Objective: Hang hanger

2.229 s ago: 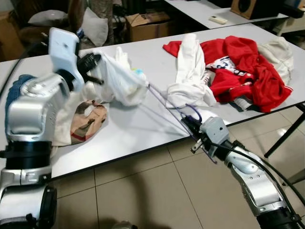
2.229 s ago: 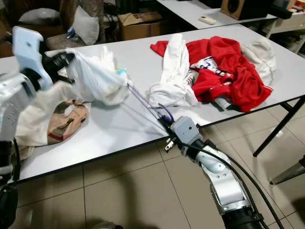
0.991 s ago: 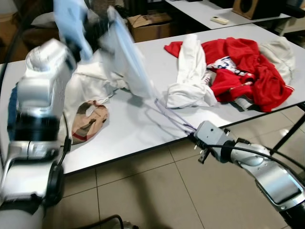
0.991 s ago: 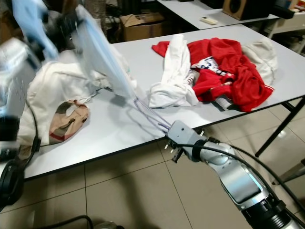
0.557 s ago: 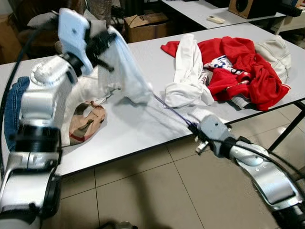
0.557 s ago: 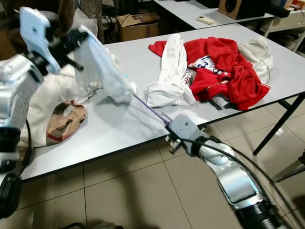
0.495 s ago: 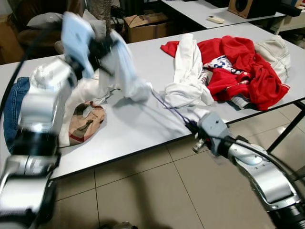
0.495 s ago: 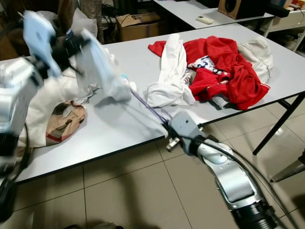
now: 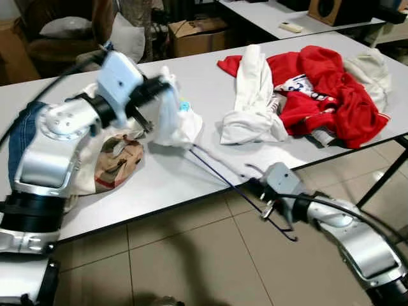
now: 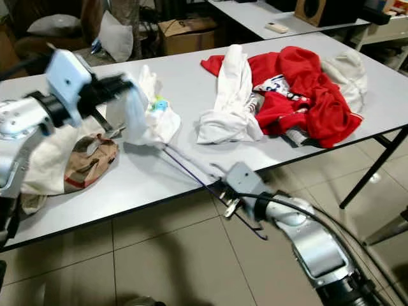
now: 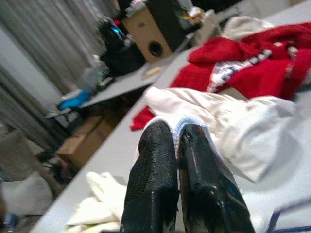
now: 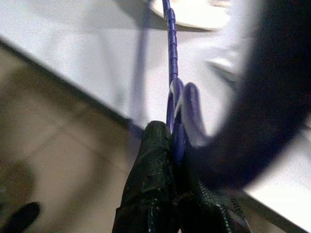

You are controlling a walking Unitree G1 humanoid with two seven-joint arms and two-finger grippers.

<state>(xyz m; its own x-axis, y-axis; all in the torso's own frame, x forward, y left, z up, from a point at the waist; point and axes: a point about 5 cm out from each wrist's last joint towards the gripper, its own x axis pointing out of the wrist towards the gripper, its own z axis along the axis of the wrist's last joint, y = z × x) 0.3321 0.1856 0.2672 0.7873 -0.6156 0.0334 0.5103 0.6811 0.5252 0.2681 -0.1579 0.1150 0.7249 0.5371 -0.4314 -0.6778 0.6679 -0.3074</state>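
One purple hanger (image 9: 220, 175) is in view, and two end effectors: the left end effector (image 9: 155, 105) and the right end effector (image 9: 255, 189). On the near desk (image 9: 210, 83) the clothing falls into four heaps: one white garment (image 9: 173, 121), one beige and patterned pile (image 9: 111, 162), one white piece (image 9: 254, 95) and one red garment (image 9: 325, 86). Behind it stand one cardboard box (image 9: 194, 32) and one further desk (image 9: 280, 13) carrying one remote control (image 9: 292, 27).

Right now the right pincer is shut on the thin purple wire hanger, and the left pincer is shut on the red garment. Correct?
Not quite. The left pincer is shut on the white garment, as the left wrist view shows. The right pincer is shut on the thin purple wire hanger.
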